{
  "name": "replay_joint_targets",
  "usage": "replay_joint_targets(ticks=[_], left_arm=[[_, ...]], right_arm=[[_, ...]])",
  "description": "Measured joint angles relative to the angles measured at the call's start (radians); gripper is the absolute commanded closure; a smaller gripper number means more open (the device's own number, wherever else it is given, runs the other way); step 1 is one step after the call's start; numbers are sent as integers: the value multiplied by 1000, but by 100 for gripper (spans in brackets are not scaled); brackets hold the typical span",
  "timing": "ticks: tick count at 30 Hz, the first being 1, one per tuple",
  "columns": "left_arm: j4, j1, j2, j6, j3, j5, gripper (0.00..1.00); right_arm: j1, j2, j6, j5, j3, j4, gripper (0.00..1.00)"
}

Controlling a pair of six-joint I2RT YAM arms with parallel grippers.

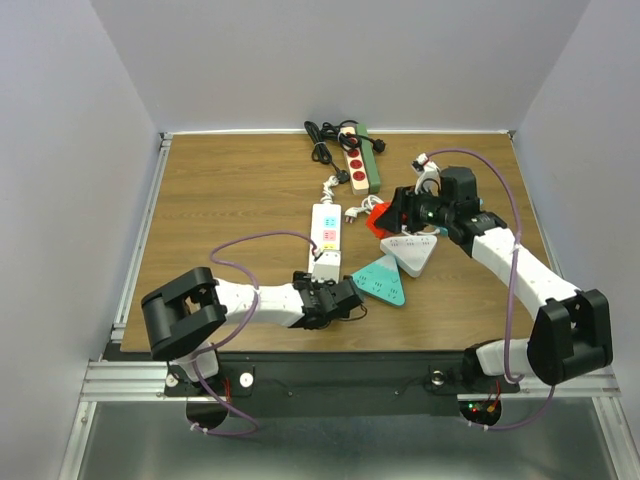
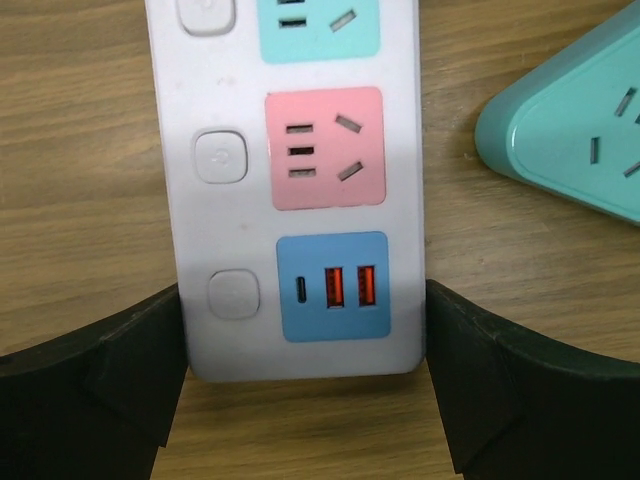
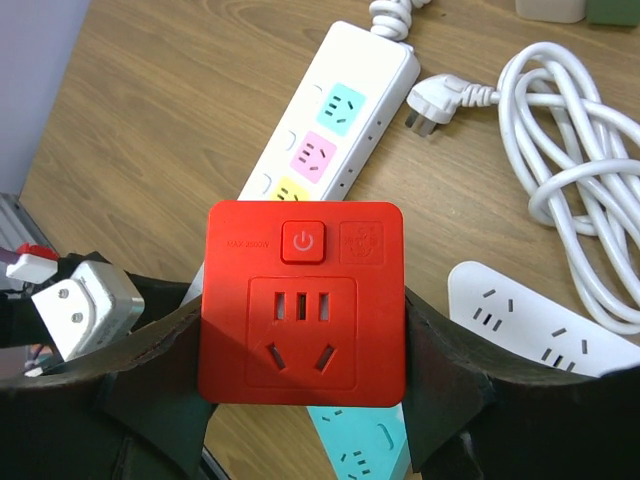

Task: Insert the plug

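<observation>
**Red adapter in right gripper, mid-desk; left gripper on strip's near end**

Red socket adapter: pinched by its two sides in the right gripper, socket face and power button toward the wrist camera. Back face hidden, so no prongs are visible. Overhead it sits right of desk centre, between the far end of the white power strip and the white triangular strip.

White plug: lies on the wood just beside the white power strip's far end, with its coiled white cable trailing toward the right edge.

Left gripper: fingers open astride both long sides of the power strip's near end, close to the near edge. The USB panel lies between them.

Room: teal triangular strip lies near the strip's near end, on its right. Bare wood runs from the strip to the left edge. At the far edge are the beige strip, the green strip and a black cable.

Views: only the right wrist shows the adapter's face and the teal strip under it. Only the left wrist shows the USB panel between the fingers. Only the top view shows all the desk edges.
</observation>
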Motion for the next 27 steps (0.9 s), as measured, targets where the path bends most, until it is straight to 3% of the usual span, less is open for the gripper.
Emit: replay_joint_targets(ticks=[12,20,27], left_arm=[[-59,32,-115,-100,-102,-4,1],[-81,171,-241,-88,-195,4,1],[-84,182,-322,-61,-211,19,1]], right_arm=[[64,66,-35,-19,2,1,100],[139,163,-59,-12,51,0,100],[189,250,-109,-11,158,0,100]])
